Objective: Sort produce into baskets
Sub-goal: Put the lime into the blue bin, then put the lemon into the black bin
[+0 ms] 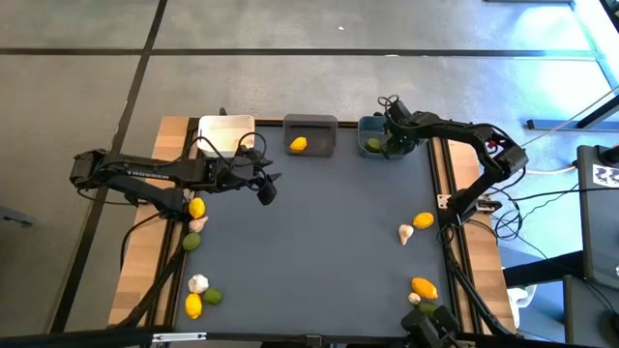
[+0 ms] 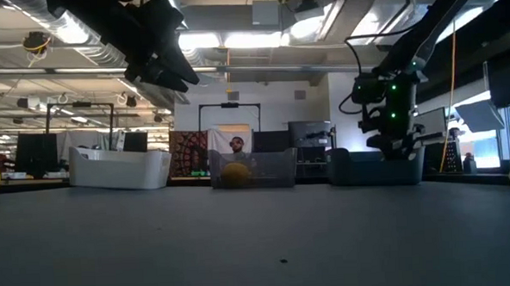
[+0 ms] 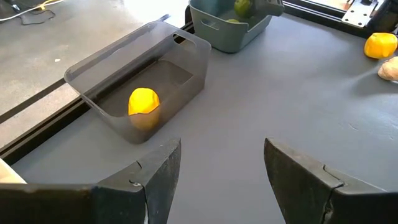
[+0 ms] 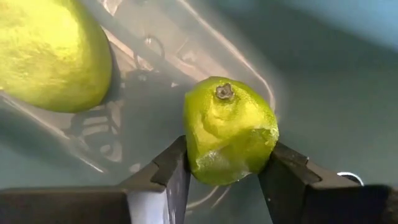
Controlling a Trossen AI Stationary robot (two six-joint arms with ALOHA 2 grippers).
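Green lime (image 4: 230, 132) sits clamped between the right gripper's (image 4: 222, 180) jaws, inside the teal basket (image 1: 373, 129).

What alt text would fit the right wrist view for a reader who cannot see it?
The right gripper holds a green lime between its two dark fingers, just over the inside of the teal-blue bin. A second lime already lies in the bin.
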